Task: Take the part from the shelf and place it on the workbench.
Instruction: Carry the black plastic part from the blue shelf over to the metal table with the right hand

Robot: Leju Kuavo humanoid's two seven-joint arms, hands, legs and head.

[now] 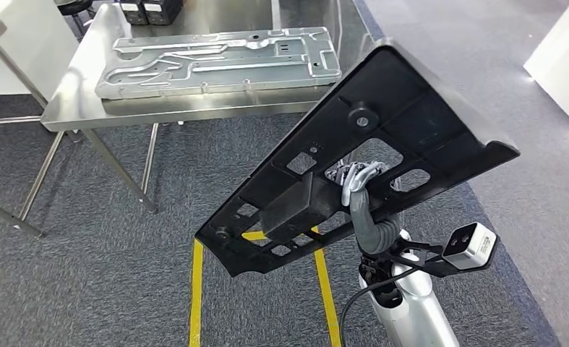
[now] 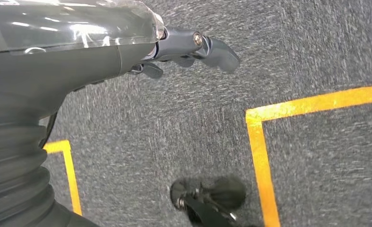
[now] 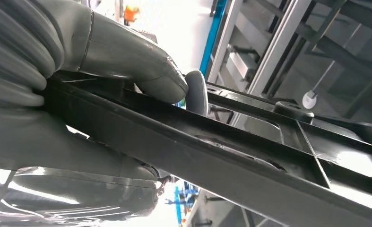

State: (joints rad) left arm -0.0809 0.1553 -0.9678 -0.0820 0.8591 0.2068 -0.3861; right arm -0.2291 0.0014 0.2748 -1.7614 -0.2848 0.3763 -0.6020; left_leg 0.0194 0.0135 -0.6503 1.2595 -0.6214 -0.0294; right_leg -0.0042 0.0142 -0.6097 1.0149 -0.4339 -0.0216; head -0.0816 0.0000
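Note:
My right hand (image 1: 359, 189) grips a large black plastic panel (image 1: 382, 123) with several cut-outs, its fingers hooked through one opening. The panel is tilted, raised above the carpet in front of me. In the right wrist view the thumb (image 3: 136, 61) presses on the panel's edge (image 3: 231, 151). The steel workbench (image 1: 79, 101) stands ahead to the left, beyond the panel. A silver stamped metal plate (image 1: 216, 61) lies on it. My left hand (image 2: 184, 49) hangs over the grey carpet, its fingers held open with nothing in them.
Yellow floor tape (image 1: 196, 296) marks a box on the carpet below the panel. The workbench has thin steel legs (image 1: 118, 170). Dark boxes (image 1: 147, 10) sit at its far edge. A white object (image 1: 559, 58) stands at the right.

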